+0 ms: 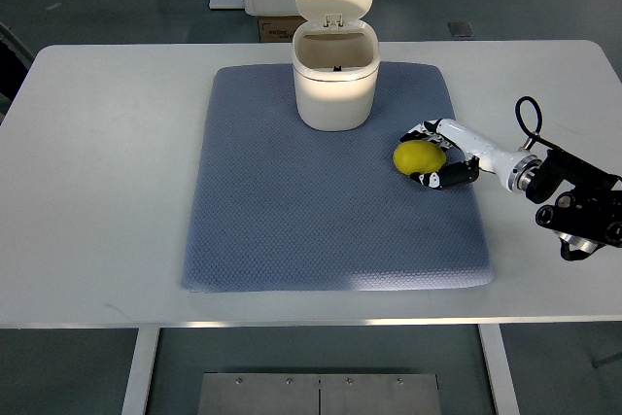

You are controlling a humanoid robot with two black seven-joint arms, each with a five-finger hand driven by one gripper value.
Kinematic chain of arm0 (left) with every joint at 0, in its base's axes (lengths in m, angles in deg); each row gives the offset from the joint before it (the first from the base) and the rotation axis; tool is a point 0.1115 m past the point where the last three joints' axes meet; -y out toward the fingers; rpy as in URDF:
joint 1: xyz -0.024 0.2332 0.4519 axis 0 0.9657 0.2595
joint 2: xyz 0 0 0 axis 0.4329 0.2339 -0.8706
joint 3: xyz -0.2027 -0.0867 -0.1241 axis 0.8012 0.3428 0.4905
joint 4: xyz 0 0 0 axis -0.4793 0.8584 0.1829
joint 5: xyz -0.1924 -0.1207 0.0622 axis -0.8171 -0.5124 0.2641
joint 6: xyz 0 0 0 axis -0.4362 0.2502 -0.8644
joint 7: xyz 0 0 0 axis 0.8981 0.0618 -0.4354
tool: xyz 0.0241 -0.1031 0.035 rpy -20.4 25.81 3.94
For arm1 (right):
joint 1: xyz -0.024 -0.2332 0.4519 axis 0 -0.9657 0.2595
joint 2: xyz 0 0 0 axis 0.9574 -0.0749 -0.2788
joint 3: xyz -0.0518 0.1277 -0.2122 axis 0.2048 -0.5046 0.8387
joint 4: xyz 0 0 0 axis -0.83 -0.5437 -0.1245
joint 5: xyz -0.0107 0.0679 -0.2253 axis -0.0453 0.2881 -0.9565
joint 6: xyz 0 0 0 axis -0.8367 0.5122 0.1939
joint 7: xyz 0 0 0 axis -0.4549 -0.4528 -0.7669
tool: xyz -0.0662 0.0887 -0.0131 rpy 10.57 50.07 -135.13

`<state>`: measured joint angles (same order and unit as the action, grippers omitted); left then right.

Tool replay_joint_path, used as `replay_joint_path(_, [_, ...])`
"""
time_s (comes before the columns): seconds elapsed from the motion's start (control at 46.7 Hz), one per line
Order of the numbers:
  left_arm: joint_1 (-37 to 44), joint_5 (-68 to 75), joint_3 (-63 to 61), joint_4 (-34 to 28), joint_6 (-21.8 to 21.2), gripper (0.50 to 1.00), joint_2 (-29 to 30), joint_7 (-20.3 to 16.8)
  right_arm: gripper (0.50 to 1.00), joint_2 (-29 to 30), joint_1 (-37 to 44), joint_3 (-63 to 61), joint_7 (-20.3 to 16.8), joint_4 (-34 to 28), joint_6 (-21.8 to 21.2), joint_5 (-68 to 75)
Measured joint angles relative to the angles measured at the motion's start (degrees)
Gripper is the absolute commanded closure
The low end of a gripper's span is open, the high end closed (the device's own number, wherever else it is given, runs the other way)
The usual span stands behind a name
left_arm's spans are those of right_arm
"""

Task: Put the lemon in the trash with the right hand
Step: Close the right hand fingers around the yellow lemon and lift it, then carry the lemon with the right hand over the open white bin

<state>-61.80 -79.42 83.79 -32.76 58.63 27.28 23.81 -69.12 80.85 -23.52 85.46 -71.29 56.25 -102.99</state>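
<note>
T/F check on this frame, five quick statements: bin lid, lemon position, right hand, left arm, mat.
1. The trash bin has its lid flipped open. True.
2. The lemon is already inside the bin. False: it lies on the blue mat, to the right of the bin and nearer the robot.
3. The right hand is at the lemon, fingers curled around its right side. True.
4. The left arm is reaching across the mat. False: no left arm shows anywhere in the top view.
5. The bin stands on the bare white table. False: it stands on the mat, near the mat's far edge.
</note>
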Motion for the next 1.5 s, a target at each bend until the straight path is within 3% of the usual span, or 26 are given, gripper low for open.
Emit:
replay_joint_path(0.449, [0.0, 0.0, 0.0, 0.0, 0.0, 0.500, 0.0, 0.0, 1.000, -6.3, 2.0, -0.6, 2.0, 0.2, -0.3, 3.6])
replay_joint_path(0.749, [0.0, 0.0, 0.0, 0.0, 0.0, 0.500, 0.0, 0.0, 1.000, -12.1, 8.1, -0.8, 3.2, 0.4, -5.4, 5.9])
replay_joint_path(1.241, [0.0, 0.0, 0.0, 0.0, 0.0, 0.500, 0.0, 0.0, 1.000, -11.1, 12.3, -0.7, 1.7, 0.6, -6.6, 7.3])
replay_joint_path(1.498, [0.0, 0.0, 0.0, 0.0, 0.0, 0.500, 0.0, 0.0, 1.000, -5.5, 16.0, -0.6, 0.0, 0.5, -6.7, 9.3])
